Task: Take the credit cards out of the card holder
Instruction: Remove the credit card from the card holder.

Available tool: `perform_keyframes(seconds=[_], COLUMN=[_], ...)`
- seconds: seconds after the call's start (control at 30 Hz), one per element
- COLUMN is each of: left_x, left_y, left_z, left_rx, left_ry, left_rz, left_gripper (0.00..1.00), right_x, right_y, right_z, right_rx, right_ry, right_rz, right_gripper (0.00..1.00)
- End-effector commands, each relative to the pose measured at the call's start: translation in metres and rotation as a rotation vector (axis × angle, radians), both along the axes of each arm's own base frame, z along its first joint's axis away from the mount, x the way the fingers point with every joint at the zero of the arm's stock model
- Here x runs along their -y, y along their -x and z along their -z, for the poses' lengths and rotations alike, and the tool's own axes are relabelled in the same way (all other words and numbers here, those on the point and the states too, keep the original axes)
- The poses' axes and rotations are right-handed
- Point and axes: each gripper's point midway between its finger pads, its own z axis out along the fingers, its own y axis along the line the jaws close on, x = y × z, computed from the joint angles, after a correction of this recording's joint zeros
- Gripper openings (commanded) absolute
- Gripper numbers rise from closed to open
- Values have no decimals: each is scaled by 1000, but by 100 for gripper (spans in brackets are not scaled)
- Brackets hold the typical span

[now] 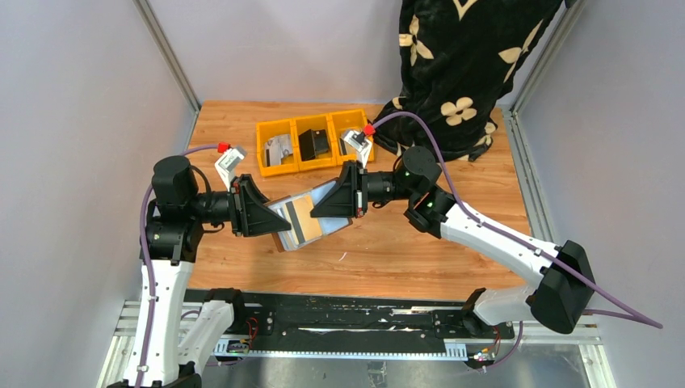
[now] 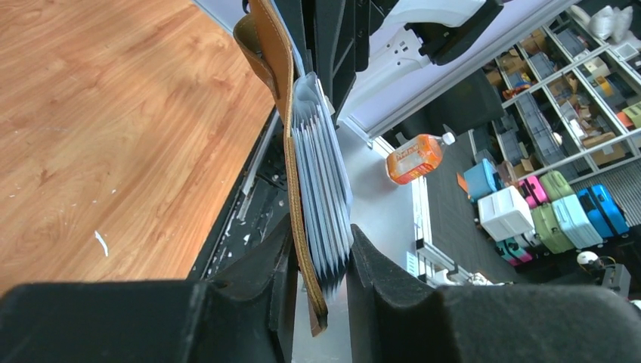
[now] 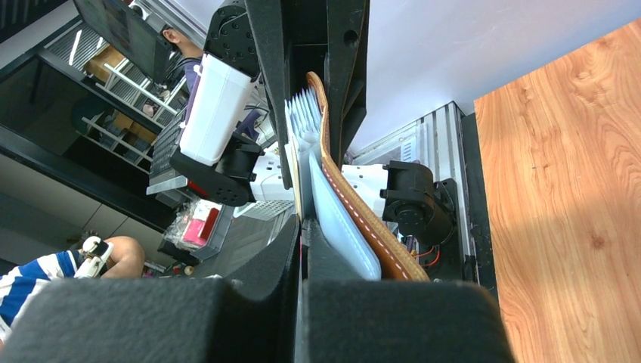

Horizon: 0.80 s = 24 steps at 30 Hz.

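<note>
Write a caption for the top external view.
Left gripper and right gripper hold the open brown leather card holder between them above the wooden table, yellow three-compartment plastic tray behind.

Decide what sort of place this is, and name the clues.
Probably a robotics lab's test cell: a wooden table boxed in by grey panels, left gripper and right gripper holding one card holder, with storage shelves and suitcases beyond.

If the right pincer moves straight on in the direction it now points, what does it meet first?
The right pincer is shut on the card holder; that comes first. Just beyond, the left pincer faces it, clamped on the holder's other end, and would probably be hit next; depth is unclear.
</note>
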Motion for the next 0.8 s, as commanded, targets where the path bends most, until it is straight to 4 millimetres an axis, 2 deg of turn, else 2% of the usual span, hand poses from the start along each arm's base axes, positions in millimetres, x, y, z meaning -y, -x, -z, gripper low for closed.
perform_keyframes(seconds=[0.0, 0.13, 0.17, 0.23, 0.37, 0.47, 0.77], left_x=[0, 0, 0, 0, 0, 0, 0], left_y=[11, 11, 11, 10, 7, 7, 8], left_z=[-9, -12, -13, -13, -12, -12, -16], left_rx=[25, 37, 39, 44, 42, 37, 51], left_ry=[10, 10, 9, 7, 2, 2, 3], left_rz=[37, 37, 33, 27, 11, 11, 11], left_gripper=[25, 18, 16, 14, 11, 11, 11], right_x=[6, 7, 7, 7, 7, 8, 21], right_y=[-2, 2, 1, 1, 3, 4, 2], right_z=[-9, -8, -7, -7, -13, -16, -16], right_rx=[15, 18, 16, 18, 20, 25, 50], right_ry=[-47, -42, -34, -32, -53, -59, -49], right_rz=[18, 4, 9, 15, 10, 8, 62], right_gripper=[0, 0, 3, 17, 24, 1, 0])
